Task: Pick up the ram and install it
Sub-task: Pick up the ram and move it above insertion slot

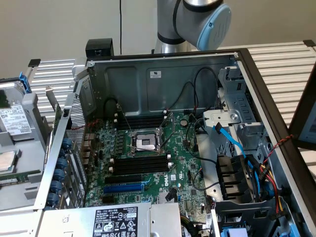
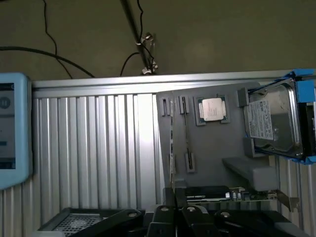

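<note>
place: lab | signs: opened PC case point(image 1: 163, 74), robot arm point(image 1: 197, 19), aluminium bench point(image 1: 276, 64)

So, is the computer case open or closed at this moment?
Open. In the exterior view the case lies on its side without a side panel, and the motherboard inside is in plain sight.

**Exterior view.** I can read no print at this scale: white sticker point(image 1: 155, 74) on the case wall, upper centre; power-supply label point(image 1: 116, 219), lower centre; drive label point(image 1: 13, 121), left edge.

**Wrist view.** The drive label point(image 2: 266, 118) is equally illegible.
</note>
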`<move>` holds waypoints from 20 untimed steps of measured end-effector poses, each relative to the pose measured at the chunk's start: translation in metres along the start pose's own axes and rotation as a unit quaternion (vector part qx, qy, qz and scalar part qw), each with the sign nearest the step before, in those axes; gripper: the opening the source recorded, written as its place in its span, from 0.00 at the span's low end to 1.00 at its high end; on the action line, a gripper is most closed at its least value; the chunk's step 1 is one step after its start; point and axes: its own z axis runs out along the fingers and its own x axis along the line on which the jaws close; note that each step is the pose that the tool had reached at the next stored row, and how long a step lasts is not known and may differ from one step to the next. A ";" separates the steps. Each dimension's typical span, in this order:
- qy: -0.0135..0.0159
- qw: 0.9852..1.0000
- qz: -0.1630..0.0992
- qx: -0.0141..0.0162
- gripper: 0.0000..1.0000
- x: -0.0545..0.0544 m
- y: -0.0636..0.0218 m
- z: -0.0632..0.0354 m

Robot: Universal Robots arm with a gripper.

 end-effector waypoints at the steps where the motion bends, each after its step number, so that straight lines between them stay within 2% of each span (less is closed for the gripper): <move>1: 0.000 1.000 0.000 0.000 0.12 0.000 -0.0044 -0.0014; 20: 0.000 1.000 0.000 -0.001 0.12 -0.003 -0.0907 -0.0074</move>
